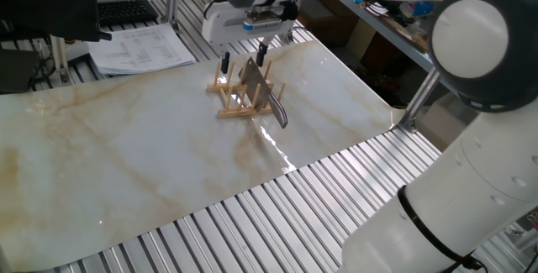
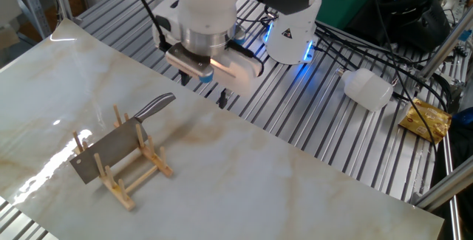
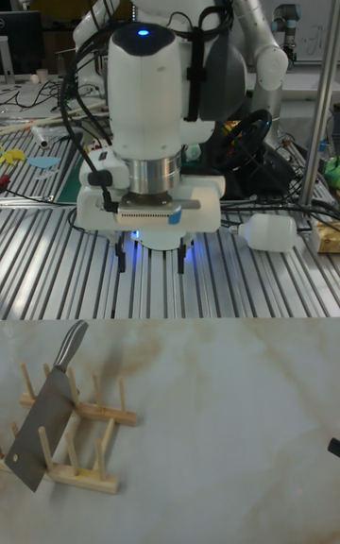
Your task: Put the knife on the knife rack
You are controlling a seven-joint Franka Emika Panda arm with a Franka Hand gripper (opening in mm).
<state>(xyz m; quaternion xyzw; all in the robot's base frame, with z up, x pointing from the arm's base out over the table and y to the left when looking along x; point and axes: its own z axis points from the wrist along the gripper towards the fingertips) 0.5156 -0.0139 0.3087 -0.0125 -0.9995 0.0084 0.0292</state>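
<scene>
At the near side of the tall fixed view, the knife rack (image 3: 74, 440) is seen standing on the marbled worktop (image 3: 236, 431), toward its left part. The knife (image 3: 45, 412) is lodged among the rack's upright pegs, tilted: the broad grey blade is angled down to the near left, and the shiny handle is pointed up and away, beyond the rack's far rail. The blade is leaned on the pegs, with its lower corner hung past the rack's near end.

Farther back, above the marbled worktop near its far edge, the hand (image 3: 151, 262) is held clear of the knife and rack, touching neither. Its two dark fingers (image 3: 181, 261) are pointed down and are spread apart, with nothing between them. In the other fixed view the same is shown: the hand (image 2: 211, 93) is hung above and beyond the knife (image 2: 118, 140), apart from the handle.

Behind the hand, a white plastic bottle (image 3: 269, 232) is lying on its side on the ribbed surface.
</scene>
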